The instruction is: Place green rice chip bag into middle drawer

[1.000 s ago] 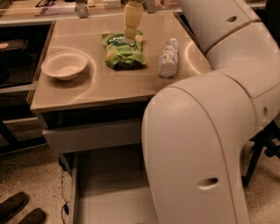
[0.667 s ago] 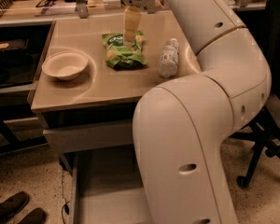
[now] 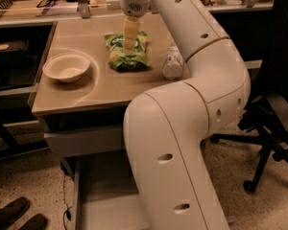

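1. Progress, as the camera view shows it: little is done so far. The green rice chip bag (image 3: pixel 119 56) lies flat on the tan surface (image 3: pixel 86 92), between the white bowl (image 3: pixel 67 67) and the white patterned bottle (image 3: pixel 173 61), apart from both.
2. Gripper (image 3: pixel 130 44) position: it points straight down over the middle of the bag and is still above its top. Whether the jaws are open or closed I cannot tell.
3. Drawer: the middle drawer (image 3: pixel 103 195) stands pulled out below the surface, with nothing visible on its grey floor. The robot's arm (image 3: pixel 182 128) hides its right part.
4. Remaining steps, by my judgement: lower the gripper and close it on the bag, lift the bag, carry it forward past the surface edge, lower it into the drawer and let go.
5. Change against the earlier pictures: the gripper sits lower — closer onto the bag — and the arm's big elbow has swung across the foreground. Bag, bowl and bottle lie where they were.
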Robot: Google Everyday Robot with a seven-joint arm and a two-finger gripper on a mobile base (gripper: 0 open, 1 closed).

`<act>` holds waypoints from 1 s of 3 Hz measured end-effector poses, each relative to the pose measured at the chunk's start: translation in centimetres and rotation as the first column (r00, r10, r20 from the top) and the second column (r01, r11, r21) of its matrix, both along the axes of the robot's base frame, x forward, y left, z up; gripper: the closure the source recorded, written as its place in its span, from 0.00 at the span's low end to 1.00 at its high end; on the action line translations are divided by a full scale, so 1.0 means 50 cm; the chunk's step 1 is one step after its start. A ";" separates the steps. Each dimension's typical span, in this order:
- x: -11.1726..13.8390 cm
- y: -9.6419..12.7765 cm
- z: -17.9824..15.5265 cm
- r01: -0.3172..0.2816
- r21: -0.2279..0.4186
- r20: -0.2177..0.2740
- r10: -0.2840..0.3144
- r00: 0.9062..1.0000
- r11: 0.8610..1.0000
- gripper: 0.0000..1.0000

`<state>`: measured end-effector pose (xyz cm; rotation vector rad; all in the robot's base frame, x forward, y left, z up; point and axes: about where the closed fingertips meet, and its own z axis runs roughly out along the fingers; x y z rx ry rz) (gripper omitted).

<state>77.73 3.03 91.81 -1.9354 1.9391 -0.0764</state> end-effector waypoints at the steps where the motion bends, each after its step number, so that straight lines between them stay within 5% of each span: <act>1: 0.014 0.011 -0.031 -0.002 0.008 -0.017 0.003 1.000 1.000 0.00; 3: 0.029 0.045 -0.095 -0.020 0.034 -0.063 0.022 0.998 0.999 0.00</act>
